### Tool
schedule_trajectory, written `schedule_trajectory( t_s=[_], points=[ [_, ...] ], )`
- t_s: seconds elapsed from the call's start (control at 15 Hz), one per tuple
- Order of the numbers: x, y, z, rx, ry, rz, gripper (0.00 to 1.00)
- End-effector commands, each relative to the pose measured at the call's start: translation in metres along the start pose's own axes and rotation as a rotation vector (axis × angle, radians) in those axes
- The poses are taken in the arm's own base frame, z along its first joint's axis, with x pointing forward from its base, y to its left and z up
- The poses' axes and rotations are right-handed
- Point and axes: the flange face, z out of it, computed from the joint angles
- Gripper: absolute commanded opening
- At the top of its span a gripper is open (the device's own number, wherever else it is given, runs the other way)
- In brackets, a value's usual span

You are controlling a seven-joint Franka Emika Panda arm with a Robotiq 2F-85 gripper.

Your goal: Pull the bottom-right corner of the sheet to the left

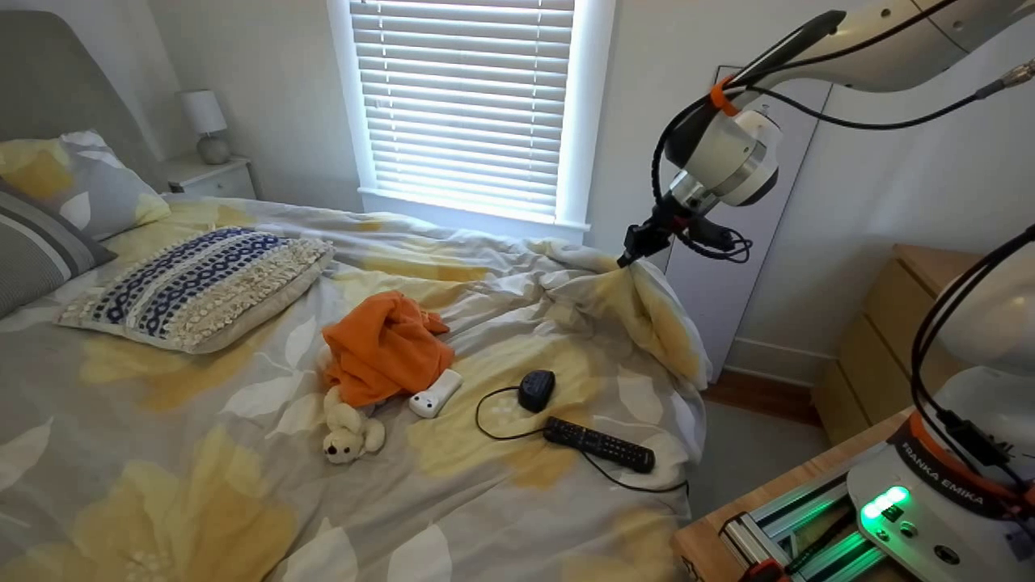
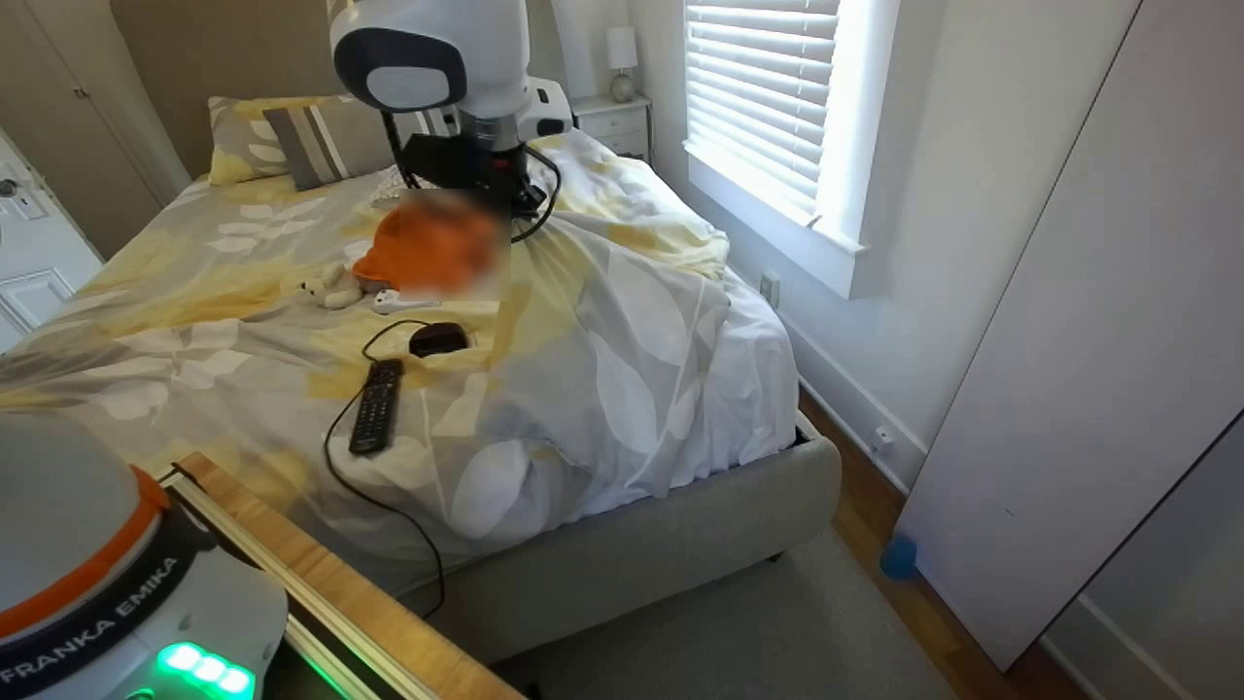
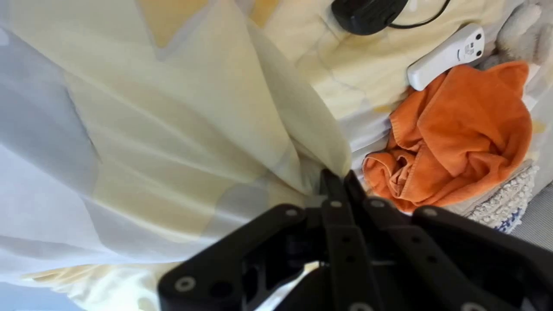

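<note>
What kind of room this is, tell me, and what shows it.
Most likely a bedroom: a bed spread with a yellow-flowered sheet, a tall headboard, and a lamp on a nightstand.

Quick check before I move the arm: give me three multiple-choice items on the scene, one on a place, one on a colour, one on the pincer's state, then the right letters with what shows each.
1. Where does the white device lie?
A. On the nightstand
B. Beside the cloth
C. On the grey striped pillow

2. What colour is that cloth?
A. Orange
B. Green
C. Blue

3. What state is the pincer in?
A. Wide open
B. Shut on the black remote
C. Shut on the sheet

Right letters:
1: B, since an exterior view and the wrist view both show it right next to the cloth.
2: A, since it shows orange in all three views.
3: C, since in the wrist view the jaws are together where the sheet's folds gather.
</note>
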Motion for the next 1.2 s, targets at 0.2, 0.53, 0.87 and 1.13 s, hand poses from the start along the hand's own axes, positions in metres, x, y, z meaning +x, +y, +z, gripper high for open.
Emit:
schedule_trajectory(
  t_s=[0.2,0.53,0.87,1.13],
  points=[
    [-0.001,0.005,-0.001,0.004,-0.003,-0.003,0.04],
    [-0.020,-0.041,0.013,-0.137,-0.089,-0.097,0.01],
    [-0.062,-0.140,0.030,-0.215,-0.179,-0.269,0.01],
    [-0.089,-0.235,0.034,-0.264,-0.187,-0.462,0.01]
  ],
)
